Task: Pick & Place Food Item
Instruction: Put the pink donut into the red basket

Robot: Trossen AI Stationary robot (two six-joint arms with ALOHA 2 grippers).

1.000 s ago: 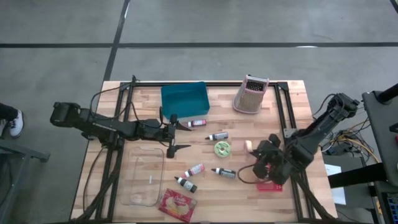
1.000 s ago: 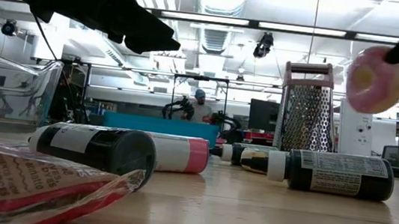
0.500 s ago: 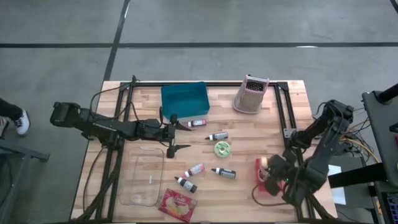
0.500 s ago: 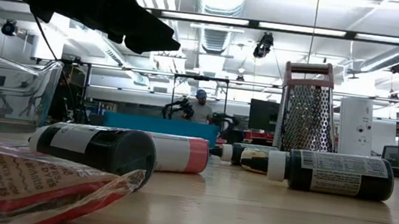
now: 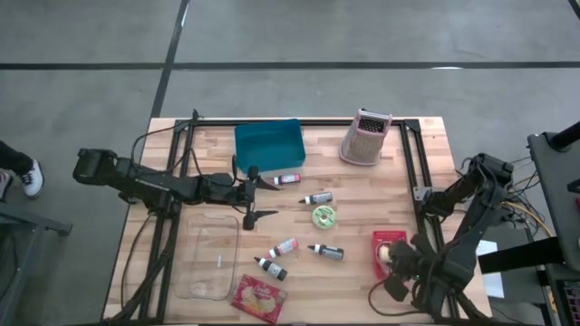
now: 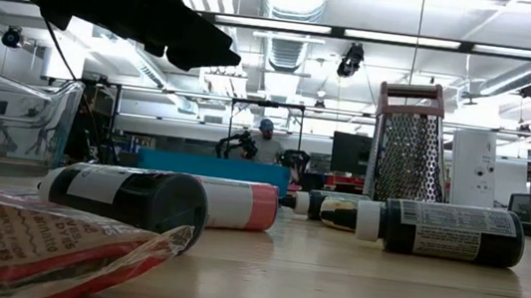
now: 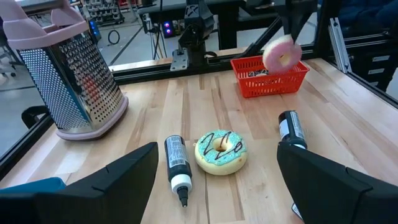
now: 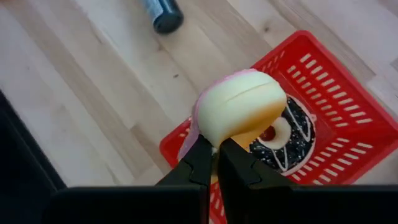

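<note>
right pincer (image 8: 214, 152) pinching pink donut (image 8: 239, 112), held above red basket (image 8: 336, 118) | basket already has a chocolate donut (image 8: 289, 140) | release left; green donut (image 7: 221, 151) beside basket unpicked | left pincer (image 7: 214, 180) spread, idle

Dark jointed arms (image 5: 163, 186), black cables, tapered fingers (image 8: 199, 165)

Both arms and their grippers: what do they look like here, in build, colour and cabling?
Both arms are dark, nearly black, jointed segments. The left arm is long and slim, ending in the left gripper with two thin tapered fingers; a black cable loops beside it. The right arm looks bulkier, with cables trailing at its base. The right gripper has two narrow black fingers.
</note>
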